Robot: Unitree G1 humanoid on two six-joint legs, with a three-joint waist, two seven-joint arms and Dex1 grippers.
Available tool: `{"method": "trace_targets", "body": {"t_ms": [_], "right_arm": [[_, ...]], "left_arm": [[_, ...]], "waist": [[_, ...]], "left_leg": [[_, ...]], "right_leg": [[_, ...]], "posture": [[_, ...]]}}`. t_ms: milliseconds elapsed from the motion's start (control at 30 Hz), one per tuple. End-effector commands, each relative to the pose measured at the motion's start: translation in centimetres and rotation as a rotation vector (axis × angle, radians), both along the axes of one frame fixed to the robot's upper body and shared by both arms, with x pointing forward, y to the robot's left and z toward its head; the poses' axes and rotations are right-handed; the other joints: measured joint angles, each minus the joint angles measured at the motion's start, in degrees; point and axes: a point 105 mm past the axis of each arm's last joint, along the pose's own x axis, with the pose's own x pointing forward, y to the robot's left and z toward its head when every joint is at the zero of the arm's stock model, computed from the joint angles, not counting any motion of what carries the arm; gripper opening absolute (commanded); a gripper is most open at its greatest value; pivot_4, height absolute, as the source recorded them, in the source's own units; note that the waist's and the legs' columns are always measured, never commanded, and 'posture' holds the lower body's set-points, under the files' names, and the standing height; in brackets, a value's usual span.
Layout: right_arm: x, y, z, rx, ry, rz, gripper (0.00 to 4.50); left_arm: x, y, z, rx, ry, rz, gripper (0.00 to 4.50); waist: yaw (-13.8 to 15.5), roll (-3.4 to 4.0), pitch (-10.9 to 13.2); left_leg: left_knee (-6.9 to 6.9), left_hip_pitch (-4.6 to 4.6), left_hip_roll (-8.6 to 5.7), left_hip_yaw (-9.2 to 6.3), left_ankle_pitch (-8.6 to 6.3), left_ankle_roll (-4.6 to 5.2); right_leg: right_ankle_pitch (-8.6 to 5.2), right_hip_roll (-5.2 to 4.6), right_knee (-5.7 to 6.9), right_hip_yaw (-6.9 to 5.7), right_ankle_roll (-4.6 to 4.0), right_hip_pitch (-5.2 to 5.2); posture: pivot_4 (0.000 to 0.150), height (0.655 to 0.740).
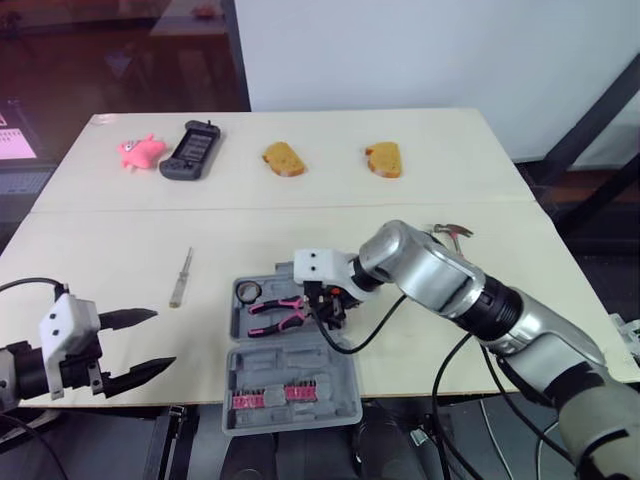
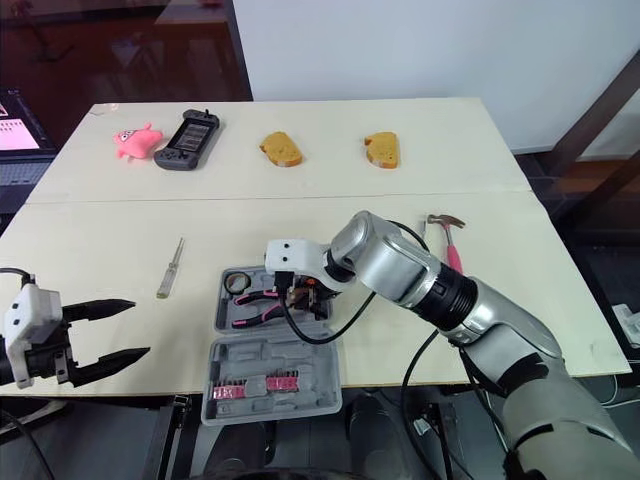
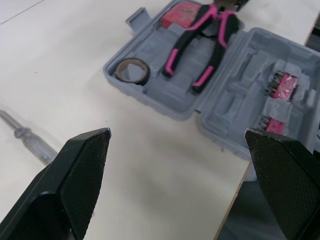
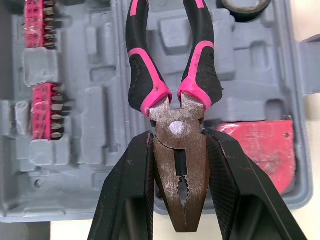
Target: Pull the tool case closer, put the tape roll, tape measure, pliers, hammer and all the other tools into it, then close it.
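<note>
We judge the step in hand to be the stowing of the pliers [image 4: 175, 100]. The tool case [image 1: 290, 375] lies open at the near edge of the table [image 1: 400, 200], its lid hanging partly over that edge. In the tray half we see the tape roll [image 1: 249, 291] in one corner and the red tape measure [image 4: 260, 145] in another, with the pliers lying between them.

The right gripper [image 1: 335, 305] is clamped on the pliers' metal head. Its two black fingers [image 4: 130, 190] press that head from either side, and the pink-and-black handles point away across the tray toward the tape roll. We cannot tell whether the pliers are seated in their recess or are held just above it.

The left gripper [image 1: 163, 338] hovers at the near left of the table, fingers spread wide apart, holding and touching nothing.

In our judgement, the next move calls for settling the pliers flat in the tray, then parting the right fingers and lifting straight up so the handles are not dragged out.

The screwdriver [image 1: 180, 277] lies on the table just left of the case, near the left gripper. The hammer [image 2: 447, 235] lies beyond the right arm. Both are yet to go in before the lid can be shut.
</note>
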Motion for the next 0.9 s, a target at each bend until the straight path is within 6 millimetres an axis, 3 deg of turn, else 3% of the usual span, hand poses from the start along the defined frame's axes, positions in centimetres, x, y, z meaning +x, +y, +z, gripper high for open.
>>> {"method": "trace_targets", "body": {"t_ms": [33, 300, 900], "right_arm": [[0.3, 1.0, 0.7, 0.007, -0.045, 0.018, 0.95], [-0.2, 2.2, -1.0, -0.013, -0.041, 0.055, 0.95], [0.4, 3.3, -1.9, 0.001, -0.053, 0.066, 0.95]], "left_arm": [[0.0, -0.2, 0.8, -0.001, -0.031, -0.003, 4.50], [-0.1, -0.3, 0.6, 0.007, -0.031, -0.003, 4.50], [0.1, -0.5, 0.6, 0.016, -0.027, -0.023, 4.50]], "waist": [[-0.02, 0.00, 0.00], [-0.08, 0.00, 0.00], [-0.99, 0.00, 0.00]], "left_leg": [[-0.01, 0.00, 0.00, 0.00, 0.00, 0.00], [-0.02, 0.00, 0.00, 0.00, 0.00, 0.00], [-0.04, 0.00, 0.00, 0.00, 0.00, 0.00]], "right_leg": [[0.00, 0.00, 0.00, 0.00, 0.00, 0.00], [0.01, 0.00, 0.00, 0.00, 0.02, -0.02], [0.01, 0.00, 0.00, 0.00, 0.03, -0.01]], "posture": [[0.150, 0.7400], [0.150, 0.7400], [0.150, 0.7400]]}}
